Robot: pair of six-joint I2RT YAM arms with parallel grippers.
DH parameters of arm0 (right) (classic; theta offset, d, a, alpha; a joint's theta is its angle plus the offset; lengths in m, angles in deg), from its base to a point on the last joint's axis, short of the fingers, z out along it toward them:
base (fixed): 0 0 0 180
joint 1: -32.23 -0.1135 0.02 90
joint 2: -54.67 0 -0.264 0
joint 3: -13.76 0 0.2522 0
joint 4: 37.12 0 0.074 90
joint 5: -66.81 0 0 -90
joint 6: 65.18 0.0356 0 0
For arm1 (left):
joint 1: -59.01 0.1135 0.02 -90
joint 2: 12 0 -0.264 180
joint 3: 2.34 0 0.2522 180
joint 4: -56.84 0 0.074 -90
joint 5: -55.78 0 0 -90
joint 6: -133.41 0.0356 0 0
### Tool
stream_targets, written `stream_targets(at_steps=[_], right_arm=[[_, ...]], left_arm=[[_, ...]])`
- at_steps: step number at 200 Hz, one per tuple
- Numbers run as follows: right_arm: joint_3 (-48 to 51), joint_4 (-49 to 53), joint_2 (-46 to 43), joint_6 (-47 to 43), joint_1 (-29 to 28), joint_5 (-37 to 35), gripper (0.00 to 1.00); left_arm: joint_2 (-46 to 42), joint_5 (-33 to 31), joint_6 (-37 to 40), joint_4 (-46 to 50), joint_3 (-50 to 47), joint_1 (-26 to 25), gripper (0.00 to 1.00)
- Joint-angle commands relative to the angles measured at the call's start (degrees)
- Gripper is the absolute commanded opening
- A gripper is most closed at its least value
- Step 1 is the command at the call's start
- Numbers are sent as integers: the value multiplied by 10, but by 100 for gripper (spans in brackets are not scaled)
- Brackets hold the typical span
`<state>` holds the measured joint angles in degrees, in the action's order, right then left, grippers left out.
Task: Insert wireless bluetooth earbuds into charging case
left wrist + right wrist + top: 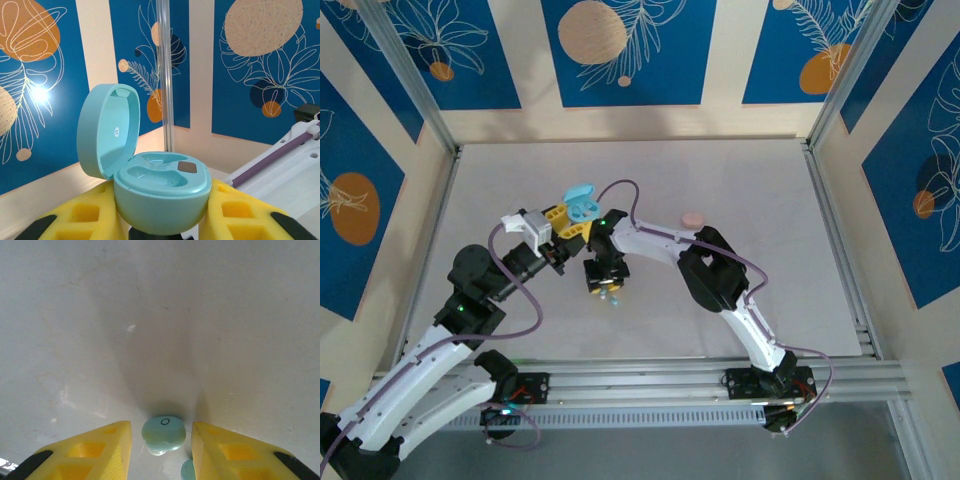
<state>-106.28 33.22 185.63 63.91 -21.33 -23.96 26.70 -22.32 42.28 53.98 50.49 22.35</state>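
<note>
1. One pale aqua earbud lies on the white counter, its flat face, marked with a small ring, turned upward.
2. A second earbud of the same colour sits just beside it, partly hidden behind the right-side finger.
3. The right hand points down at the counter, its yellow fingers parted and standing either side of the first earbud with a narrow gap at each flank; it grips nothing.
4. The aqua charging case is clamped between the closed fingers of the left hand, held off the counter.
5. Its lid stands hinged open to the left, and two moulded wells show in the base.
6. In the overhead view, a pink case rests on the counter, well apart to the right of both hands.
</note>
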Motion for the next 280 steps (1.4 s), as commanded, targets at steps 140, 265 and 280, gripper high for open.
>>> stream_targets(at_steps=[140, 265, 280], right_arm=[[-84, 56, 59, -39, -22, -13, 31], [-137, 112, 91, -52, -46, -85, 27], [-136, 110, 90, -54, -46, -85, 24]], left_arm=[[-2, 1, -4, -10, 17, -4, 24], [-4, 1, -4, -11, 15, -4, 24], [-5, 0, -5, -11, 14, -4, 24]])
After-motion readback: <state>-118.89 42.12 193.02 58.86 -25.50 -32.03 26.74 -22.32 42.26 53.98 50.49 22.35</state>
